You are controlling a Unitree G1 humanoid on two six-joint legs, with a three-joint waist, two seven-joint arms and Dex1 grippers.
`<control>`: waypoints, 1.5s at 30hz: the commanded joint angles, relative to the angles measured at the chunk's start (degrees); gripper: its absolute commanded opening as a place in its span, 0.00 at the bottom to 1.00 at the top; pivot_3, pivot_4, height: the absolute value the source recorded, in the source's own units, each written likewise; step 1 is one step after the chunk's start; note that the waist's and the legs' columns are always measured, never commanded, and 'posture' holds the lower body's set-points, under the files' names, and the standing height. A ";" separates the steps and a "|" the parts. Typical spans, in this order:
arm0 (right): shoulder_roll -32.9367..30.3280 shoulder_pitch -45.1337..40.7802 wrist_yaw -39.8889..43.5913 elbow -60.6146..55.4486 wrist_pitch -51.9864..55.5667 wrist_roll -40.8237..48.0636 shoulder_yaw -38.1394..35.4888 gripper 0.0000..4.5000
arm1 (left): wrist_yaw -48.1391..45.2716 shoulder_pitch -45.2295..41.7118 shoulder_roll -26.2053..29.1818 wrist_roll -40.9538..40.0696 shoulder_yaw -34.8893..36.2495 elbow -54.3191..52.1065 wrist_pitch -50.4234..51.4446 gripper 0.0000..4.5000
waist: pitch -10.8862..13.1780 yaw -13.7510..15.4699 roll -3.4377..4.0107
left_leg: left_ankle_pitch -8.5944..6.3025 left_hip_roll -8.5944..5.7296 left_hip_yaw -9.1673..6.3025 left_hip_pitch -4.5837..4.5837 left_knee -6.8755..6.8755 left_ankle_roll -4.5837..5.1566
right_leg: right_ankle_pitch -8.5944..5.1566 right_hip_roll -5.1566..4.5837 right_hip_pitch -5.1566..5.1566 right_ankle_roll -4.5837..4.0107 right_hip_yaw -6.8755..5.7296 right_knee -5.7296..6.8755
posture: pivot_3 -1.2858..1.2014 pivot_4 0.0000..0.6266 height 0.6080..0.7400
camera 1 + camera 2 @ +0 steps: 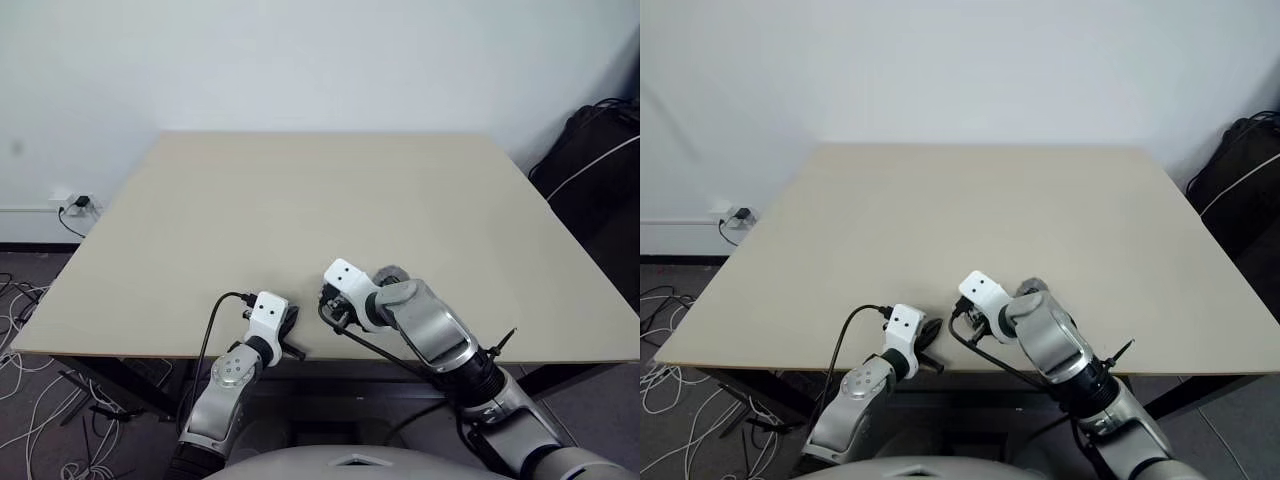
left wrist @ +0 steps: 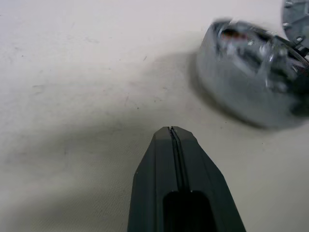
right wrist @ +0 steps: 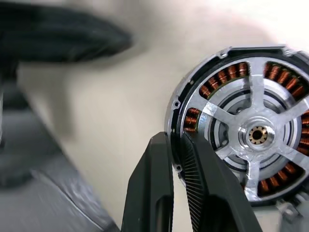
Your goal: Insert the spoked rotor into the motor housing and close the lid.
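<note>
Two closed grippers: the right gripper (image 3: 176, 145) pinches the motor housing (image 3: 241, 121) rim, the left gripper (image 2: 172, 133) holds nothing, so that thin edge-grip could slip.

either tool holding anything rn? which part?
Right tool pinches the motor housing by its rim, spoked rotor seated inside. Left tool is shut on nothing.

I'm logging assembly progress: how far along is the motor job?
Done: the spoked rotor already sits inside the motor housing. In hand: the right end effector pinches the housing's rim. Left: I can't spot the lid, so closing remains. The left end effector is shut, empty.
</note>
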 commanded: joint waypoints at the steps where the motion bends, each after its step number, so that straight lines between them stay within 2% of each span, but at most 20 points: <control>1: 3.52 -0.49 -6.28 -4.96 5.75 0.28 -5.55 0.01 | -0.62 -1.16 -0.13 -0.44 -0.56 -0.82 -1.16 0.00 | 0.01 -0.03 0.01 | 0.00 -0.01 0.00 -0.01 -0.02 0.00 | -0.01 0.00 -0.01 -0.01 0.00 -0.01 | 0.52 0.00 1.00; 9: 9.59 -1.59 -14.60 -3.24 10.69 3.32 -9.72 0.01 | -1.07 -1.50 -0.22 -0.29 -0.83 -0.31 -1.19 0.00 | 0.11 -0.45 0.18 | 0.00 0.00 0.00 -0.02 -0.10 0.00 | -0.04 0.01 -0.07 -0.04 -0.01 -0.01 | 0.52 0.00 1.00; 25: 11.15 -5.27 -20.66 14.29 -1.26 8.43 -8.28 0.01 | -0.50 -0.65 -0.29 -0.46 -0.42 -1.02 -1.30 0.00 | 0.09 -1.71 0.24 | 0.05 0.01 -0.01 0.16 -0.10 -0.08 | -0.08 0.07 0.09 0.16 0.01 0.01 | 0.52 0.00 1.00; 30: 10.18 -4.91 -21.49 13.06 -3.07 9.03 -6.24 0.38 | -0.49 -0.34 -0.04 -0.47 -0.20 -1.42 -1.26 0.00 | 0.13 -1.87 0.31 | 0.24 0.07 -0.05 0.18 -0.10 -0.18 | 0.03 0.13 0.11 0.26 -0.01 0.04 | 0.52 0.00 1.00; 31: 9.17 -4.71 -21.34 12.05 -4.45 8.88 -4.87 0.45 | -0.50 -0.31 -0.01 -0.46 -0.17 -1.48 -1.25 0.00 | 0.14 -1.88 0.32 | 0.25 0.10 -0.05 0.18 -0.10 -0.19 | 0.06 0.15 0.11 0.27 -0.01 0.04 | 0.52 0.00 1.00; 33: 7.40 -4.13 -21.24 9.56 -7.05 8.58 -2.56 0.45 | -0.59 -0.22 0.14 -0.49 -0.10 -1.61 -1.24 0.00 | 0.22 -1.90 0.39 | 0.31 0.12 -0.05 0.18 -0.09 -0.21 | 0.11 0.17 0.12 0.30 -0.03 0.03 | 0.52 0.00 1.00; 37: 3.56 -0.48 -21.01 1.72 -21.47 6.99 2.01 0.45 | -0.77 -0.34 0.35 -0.54 -0.11 -1.66 -1.21 0.00 | 0.33 -1.78 0.50 | 0.36 0.09 -0.03 0.11 -0.11 -0.16 | 0.09 0.08 0.08 0.30 -0.10 -0.03 | 0.52 0.00 1.00; 40: 1.06 4.60 -18.52 -4.82 -36.29 7.05 4.71 0.45 | -1.00 -0.59 0.52 -0.47 -0.25 -1.62 -1.26 0.00 | 0.35 -1.87 0.46 | 0.35 0.11 -0.04 0.09 -0.33 -0.15 | 0.02 0.09 -0.02 0.28 -0.07 -0.13 | 0.52 0.00 1.00; 45: 1.24 10.85 -14.27 -9.12 -49.41 11.32 3.60 0.45 | -1.54 -0.89 0.99 -0.42 -0.51 -1.62 -1.14 0.00 | 0.43 -1.71 0.34 | 0.23 0.10 -0.06 0.09 -0.42 -0.12 | -0.15 0.08 -0.04 0.29 -0.06 -0.16 | 0.52 0.00 1.00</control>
